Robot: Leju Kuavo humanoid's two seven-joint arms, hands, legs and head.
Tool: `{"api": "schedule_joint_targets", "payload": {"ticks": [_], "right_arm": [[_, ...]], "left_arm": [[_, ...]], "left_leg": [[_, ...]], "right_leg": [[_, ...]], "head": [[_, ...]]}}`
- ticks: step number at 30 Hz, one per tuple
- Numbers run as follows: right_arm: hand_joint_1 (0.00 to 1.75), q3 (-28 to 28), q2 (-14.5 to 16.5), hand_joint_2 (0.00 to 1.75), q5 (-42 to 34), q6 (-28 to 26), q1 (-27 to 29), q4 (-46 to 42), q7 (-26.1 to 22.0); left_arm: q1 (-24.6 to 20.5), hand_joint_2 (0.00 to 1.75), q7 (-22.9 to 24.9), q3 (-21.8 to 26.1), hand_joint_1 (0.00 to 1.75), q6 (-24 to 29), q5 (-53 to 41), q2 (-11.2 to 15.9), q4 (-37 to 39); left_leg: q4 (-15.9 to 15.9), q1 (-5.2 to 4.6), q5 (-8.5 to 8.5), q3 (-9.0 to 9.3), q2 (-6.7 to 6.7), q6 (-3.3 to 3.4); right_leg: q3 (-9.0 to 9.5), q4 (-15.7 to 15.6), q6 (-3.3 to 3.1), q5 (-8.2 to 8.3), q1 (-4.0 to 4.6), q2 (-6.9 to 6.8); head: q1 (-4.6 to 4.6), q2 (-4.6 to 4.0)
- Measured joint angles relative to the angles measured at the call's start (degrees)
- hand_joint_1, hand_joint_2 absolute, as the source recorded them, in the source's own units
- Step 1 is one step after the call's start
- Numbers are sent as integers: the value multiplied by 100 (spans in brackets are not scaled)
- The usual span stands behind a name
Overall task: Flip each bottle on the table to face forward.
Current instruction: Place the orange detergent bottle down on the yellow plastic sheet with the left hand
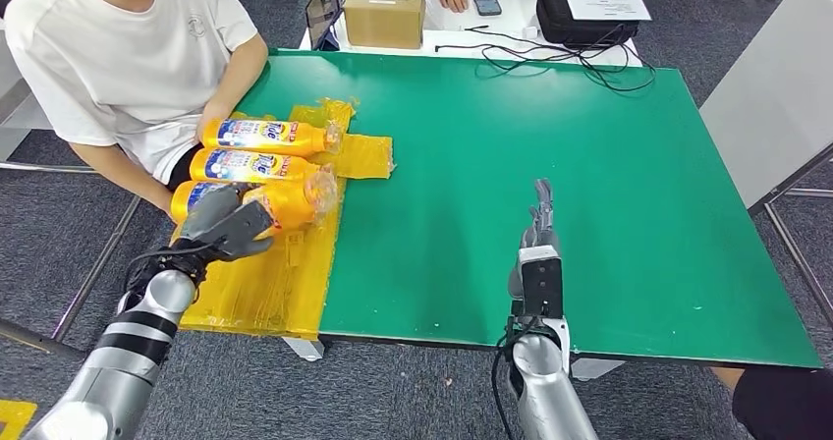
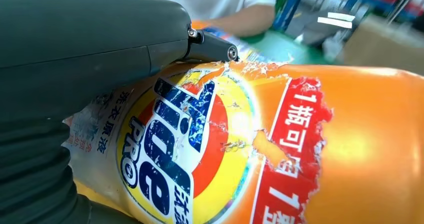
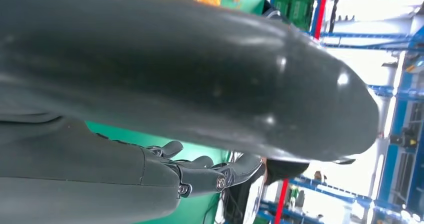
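Note:
Three orange detergent bottles lie on their sides on yellow plastic film (image 1: pixel 265 293) at the left of the green table (image 1: pixel 589 214). The far bottle (image 1: pixel 270 136) and the middle bottle (image 1: pixel 257 166) show blue and white labels upward. My left hand (image 1: pixel 224 226) grips a bottle (image 1: pixel 295 202) by its body; in the left wrist view this bottle (image 2: pixel 300 149) shows its torn label beside my left hand (image 2: pixel 90 59). My right hand (image 1: pixel 539 234) is held open above the table near its front edge, fingers stretched forward, and the right wrist view has the same hand (image 3: pixel 200 174) holding nothing.
A person in a white shirt (image 1: pixel 128 57) sits at the table's left side, one hand by the far bottle. Behind the table stand a cardboard box (image 1: pixel 385 8), a phone (image 1: pixel 485 1), a black bag (image 1: pixel 584 13) and loose cables (image 1: pixel 550 57). A grey panel (image 1: pixel 776 96) borders the right.

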Motion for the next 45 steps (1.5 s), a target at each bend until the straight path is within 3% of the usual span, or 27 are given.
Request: {"api": "schedule_joint_targets", "payload": {"ticks": [6,15,22,26,34,42,45], "right_arm": [[0,-29,33,0,188,197,364,-284,-68],[0,-25,103,0,252,253,402,-279,-75],[0,-48,125,0,237,308,400,-196,-124],[0,-57,159,0,249,339,395,-137,-118],[0,-57,213,0,256,230,303,182,-141],[0,-57,220,0,244,192,303,384,-186],[0,-49,242,0,241,191,306,437,-220]], "left_arm": [[275,175,442,-516,175,-213,-1034,176,-110],[200,175,588,-1107,175,-753,-1347,627,70],[264,175,709,-1309,172,-485,-1452,663,175],[222,175,809,-1377,3,-297,-1642,517,410],[11,175,552,-1107,0,-709,-618,297,1116],[89,175,425,-804,0,-877,-75,297,1092],[395,175,241,-596,0,-1042,590,297,760]], "left_leg": [[-1,0,-2,-12,-1,-1],[-3,0,3,7,7,1],[-4,0,2,16,0,0],[-6,-1,1,40,-22,1],[-12,-2,-8,112,-58,-3],[-14,-3,-17,146,-52,-13],[-16,-2,-34,166,-33,-23]], "right_leg": [[-10,-2,-1,-2,-1,-1],[3,2,-1,1,0,1],[12,2,-2,0,-1,0],[47,0,6,-12,-4,-16],[141,-2,10,-24,-8,-46],[168,-1,4,-28,-9,-43],[179,-1,-4,-39,-9,-27]], "head": [[1,0],[0,0],[0,0],[0,0],[-1,0],[-1,0],[-2,0]]}}
